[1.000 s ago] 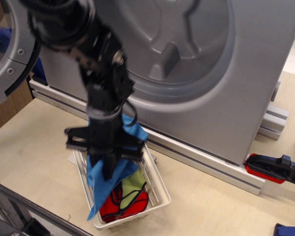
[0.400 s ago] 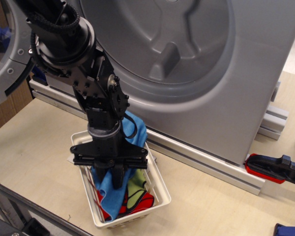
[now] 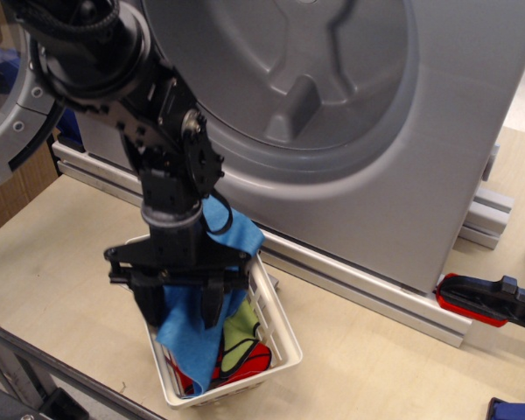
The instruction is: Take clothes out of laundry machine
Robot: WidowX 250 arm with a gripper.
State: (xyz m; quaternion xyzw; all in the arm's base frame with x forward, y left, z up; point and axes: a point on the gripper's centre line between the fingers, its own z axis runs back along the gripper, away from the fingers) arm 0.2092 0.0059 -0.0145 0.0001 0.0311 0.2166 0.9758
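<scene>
Over the white lattice basket (image 3: 276,337) on the pale wooden table (image 3: 61,254), the black robot arm reaches down from the upper left of the single view. Its gripper (image 3: 177,302) hangs just above the basket's rear half, with two dark fingers (image 3: 212,302) pointing downward and set fairly wide apart. The royal-blue cloth (image 3: 192,337) drapes between and in front of those fingers, so I cannot tell whether they grip it or merely stand around it. One part of the cloth bunches up behind the wrist, near the lower front of the laundry machine (image 3: 402,175). The rest hangs down into the basket, its lower edge lying over the red and light-green garment (image 3: 241,350) that fills the near end. The cloth is wholly outside the drum.

The machine, a big grey box, fills the top and right of the frame. Its ribbed grey drum (image 3: 289,79) shows through the wide round mouth. The round porthole door (image 3: 9,114) stands swung aside at the far left edge. A light metal rail (image 3: 359,284) runs along the machine's base, just behind the basket. A red and black tool (image 3: 486,302) lies on the table at the right, well apart from the basket.
</scene>
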